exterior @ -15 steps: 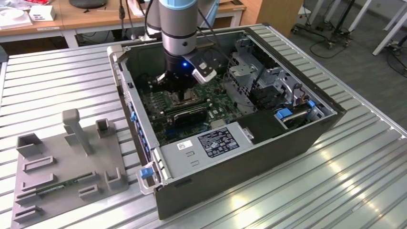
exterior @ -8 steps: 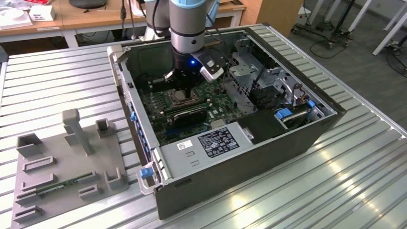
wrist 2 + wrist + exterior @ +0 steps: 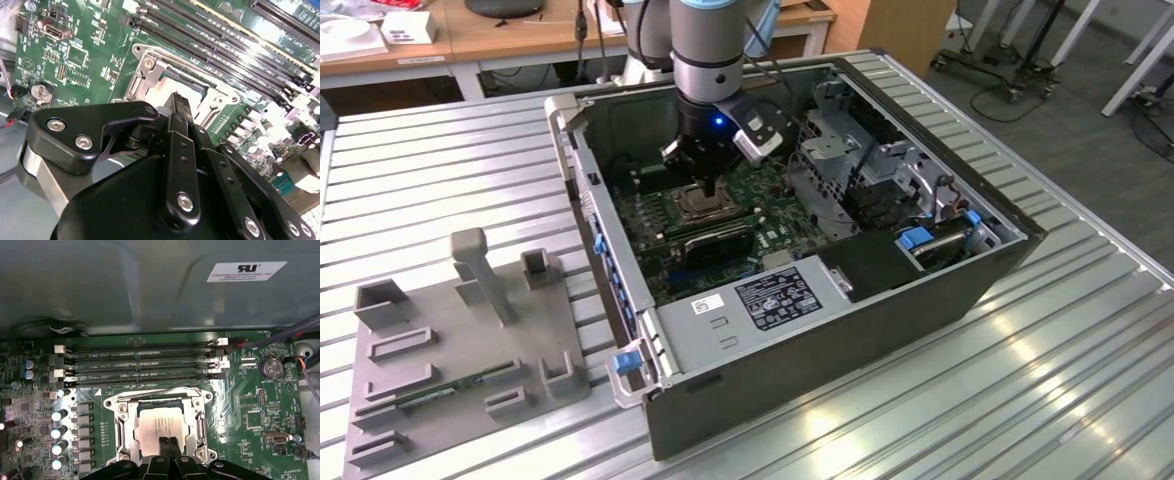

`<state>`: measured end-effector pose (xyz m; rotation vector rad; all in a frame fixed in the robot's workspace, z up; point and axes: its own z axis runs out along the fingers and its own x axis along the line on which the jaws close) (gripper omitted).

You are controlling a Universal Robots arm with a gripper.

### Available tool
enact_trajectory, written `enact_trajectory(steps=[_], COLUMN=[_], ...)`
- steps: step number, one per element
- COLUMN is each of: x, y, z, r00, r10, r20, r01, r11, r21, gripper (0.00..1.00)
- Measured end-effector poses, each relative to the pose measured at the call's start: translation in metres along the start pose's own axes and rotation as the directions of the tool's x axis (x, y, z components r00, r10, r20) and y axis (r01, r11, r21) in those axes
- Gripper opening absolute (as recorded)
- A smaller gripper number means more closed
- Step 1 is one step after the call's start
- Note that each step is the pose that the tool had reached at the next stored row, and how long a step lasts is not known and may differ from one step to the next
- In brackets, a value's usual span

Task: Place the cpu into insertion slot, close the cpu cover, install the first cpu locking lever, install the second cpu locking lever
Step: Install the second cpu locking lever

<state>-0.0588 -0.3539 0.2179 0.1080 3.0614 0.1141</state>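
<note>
1. Black gripper (image 3: 168,441) fingers are pressed together, tip over the cpu (image 3: 161,423).
2. That cpu sits in the insertion slot (image 3: 161,426), framed by the cpu cover (image 3: 121,425).
3. Memory slots (image 3: 142,363) run just beside it on the green motherboard (image 3: 250,405).

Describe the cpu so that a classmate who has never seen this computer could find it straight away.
Look inside the open computer case at the green motherboard. Beside the long black memory slots sits a square metal-framed socket; the cpu is the flat silvery square lying in it, unlike its narrow dark neighbours.
</note>
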Motion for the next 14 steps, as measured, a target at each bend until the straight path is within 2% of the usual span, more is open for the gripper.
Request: enact_trajectory(steps=[3, 8, 14], x=[0.0002, 0.001, 0.0018], y=[0.0004, 0.0004, 0.0003], z=[0.0, -0.0001, -0.0001], r00=[1.0, 0.9994, 0.9993], r10=[-0.003, -0.036, -0.038], r20=[0.0019, -0.0001, -0.0002], r01=[0.003, 0.036, 0.038], r11=[1.0, 0.9993, 0.9993], r21=[-0.0004, -0.0025, -0.0021], gripper=[0.1, 0.1, 0.1])
